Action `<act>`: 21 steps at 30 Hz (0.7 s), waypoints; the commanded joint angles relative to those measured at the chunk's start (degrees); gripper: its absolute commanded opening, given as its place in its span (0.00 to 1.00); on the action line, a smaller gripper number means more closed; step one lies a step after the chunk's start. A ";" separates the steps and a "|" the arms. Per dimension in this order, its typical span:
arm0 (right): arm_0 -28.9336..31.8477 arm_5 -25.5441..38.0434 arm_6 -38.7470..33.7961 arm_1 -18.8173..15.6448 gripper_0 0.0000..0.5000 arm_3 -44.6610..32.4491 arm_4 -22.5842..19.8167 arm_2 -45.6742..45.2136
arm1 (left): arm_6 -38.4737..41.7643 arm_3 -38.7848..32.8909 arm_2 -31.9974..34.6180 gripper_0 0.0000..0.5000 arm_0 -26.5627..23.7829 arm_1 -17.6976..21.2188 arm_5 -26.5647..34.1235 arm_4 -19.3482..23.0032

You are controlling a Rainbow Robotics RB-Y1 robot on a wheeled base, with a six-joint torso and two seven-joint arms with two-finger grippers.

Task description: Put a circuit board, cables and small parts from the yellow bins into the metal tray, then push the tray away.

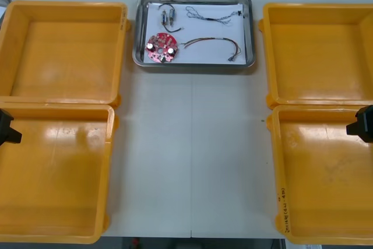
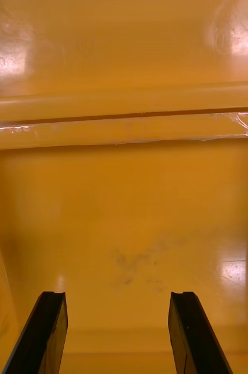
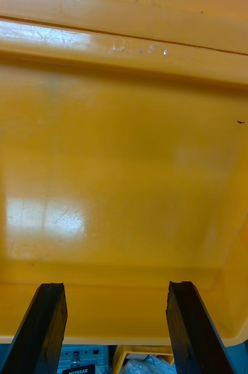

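The metal tray (image 1: 250, 39) sits at the far middle of the table, white inside. It holds a round red circuit board (image 1: 161, 48), a red and yellow cable (image 1: 213, 44), a twisted blue and white cable (image 1: 213, 16) and small metal parts (image 1: 169, 17). My left gripper (image 3: 115, 327) hangs open over the floor of the near left yellow bin (image 3: 124, 175), with nothing between its fingers. My right gripper (image 2: 118, 333) is open too, above the bare floor of the near right yellow bin (image 2: 130, 234). In the front view both arms sit at the table's sides, left (image 1: 7, 127) and right (image 1: 362, 124).
Four yellow bins flank the table: far left (image 1: 61, 51), near left (image 1: 55, 173), far right (image 1: 317, 51), near right (image 1: 326, 173). All look bare inside. Open table surface (image 1: 192, 155) runs between them, from the tray to the front edge.
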 commanded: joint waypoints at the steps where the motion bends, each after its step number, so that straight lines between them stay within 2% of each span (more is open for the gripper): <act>1: 0.74 0.17 2.65 -2.19 1.00 1.42 0.35 -2.01 | -4.75 -1.28 1.72 1.00 0.81 2.30 -0.41 -0.52; 21: 0.91 0.17 2.12 -2.19 1.00 2.03 -0.01 -0.95 | -4.75 -1.28 1.72 1.00 0.81 2.30 -0.41 -0.52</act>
